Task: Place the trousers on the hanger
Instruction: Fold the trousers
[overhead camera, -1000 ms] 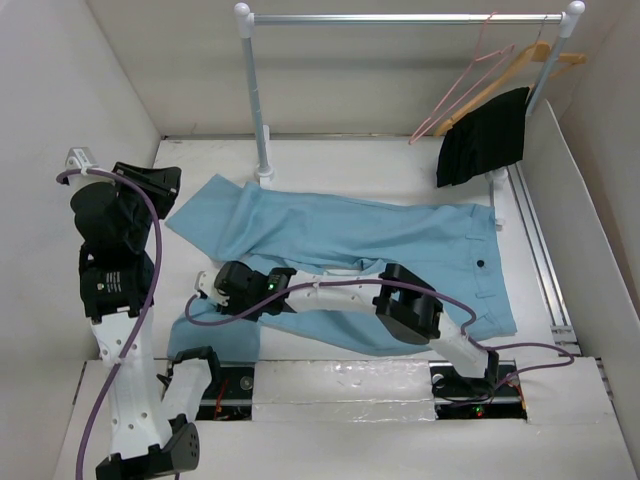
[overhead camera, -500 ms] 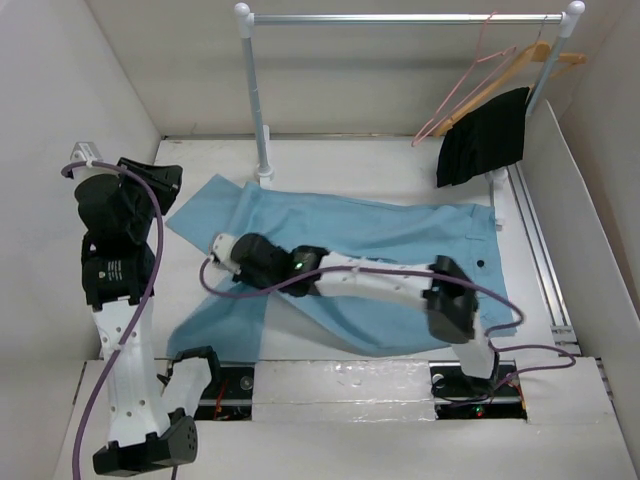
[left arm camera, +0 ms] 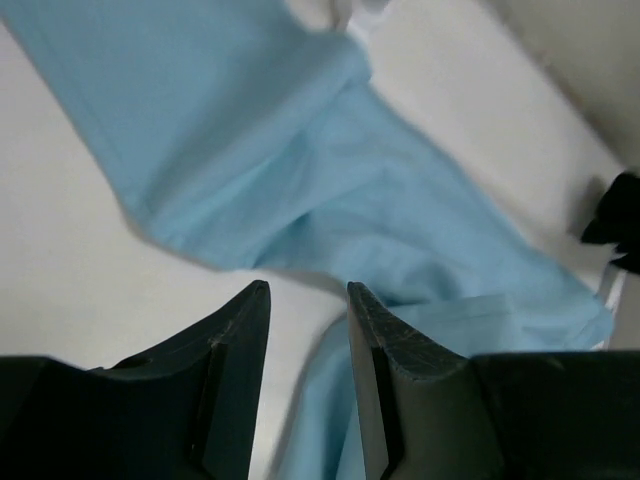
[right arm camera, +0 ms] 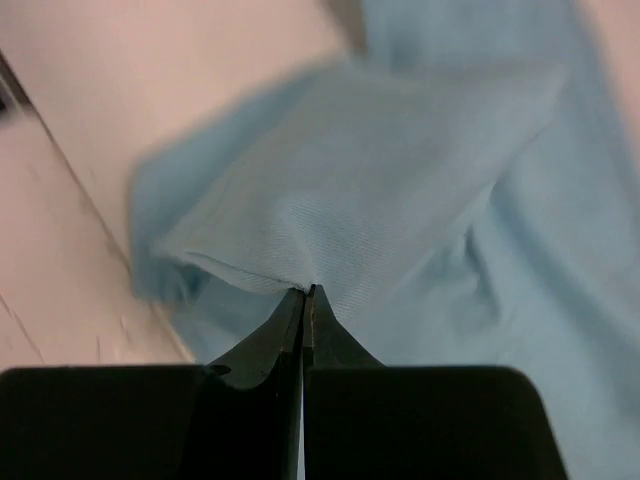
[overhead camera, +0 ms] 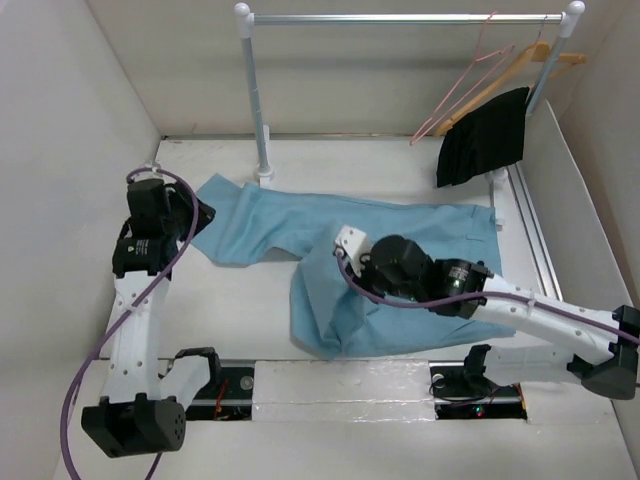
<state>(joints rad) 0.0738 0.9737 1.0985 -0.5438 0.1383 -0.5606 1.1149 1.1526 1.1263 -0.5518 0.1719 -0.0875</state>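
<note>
The top view looks down from above and behind the white left arm (overhead camera: 135,330) and white right arm (overhead camera: 540,315), their bases at its bottom edge. It takes in the whole white table (overhead camera: 250,300), the long pale blue cloth trousers (overhead camera: 420,235) and the metal clothes rail (overhead camera: 400,18) at the far side. The left wrist view sits low and close, looking between its parted black jaws along the trousers (left arm camera: 300,180) toward the right. The right wrist view looks steeply down past its closed black jaws, very near a blurred fold of that cloth. All three views share the trousers.
</note>
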